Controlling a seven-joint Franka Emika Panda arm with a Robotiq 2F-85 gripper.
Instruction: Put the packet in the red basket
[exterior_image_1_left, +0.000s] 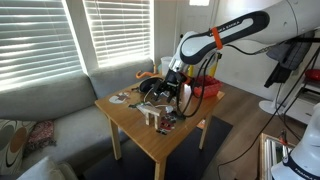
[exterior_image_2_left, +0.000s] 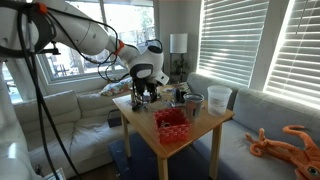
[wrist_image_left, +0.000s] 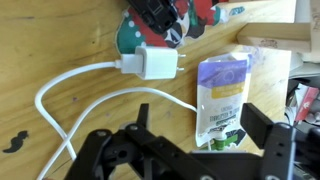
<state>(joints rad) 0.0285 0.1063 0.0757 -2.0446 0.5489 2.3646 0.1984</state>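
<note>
Sofa (exterior_image_1_left: 50, 105) stands beside one wooden bench (exterior_image_2_left: 205, 127). One white arm (exterior_image_1_left: 235, 30) reaches over the bench's middle. One clear jug (exterior_image_2_left: 218, 98) stands at a bench corner, and both exterior views show it. One red basket (exterior_image_2_left: 172, 122) sits near another corner; it appears in both exterior views but not at the wrist. One gripper (wrist_image_left: 197, 115) hangs low over the boards, jaws spread wide and holding nothing. The wrist view shows the small things. One white charger (wrist_image_left: 155, 65) lies there with its cable (wrist_image_left: 60, 95). One pale packet (wrist_image_left: 225, 95) lies flat on the bare wood between the fingers, outside the basket.
</note>
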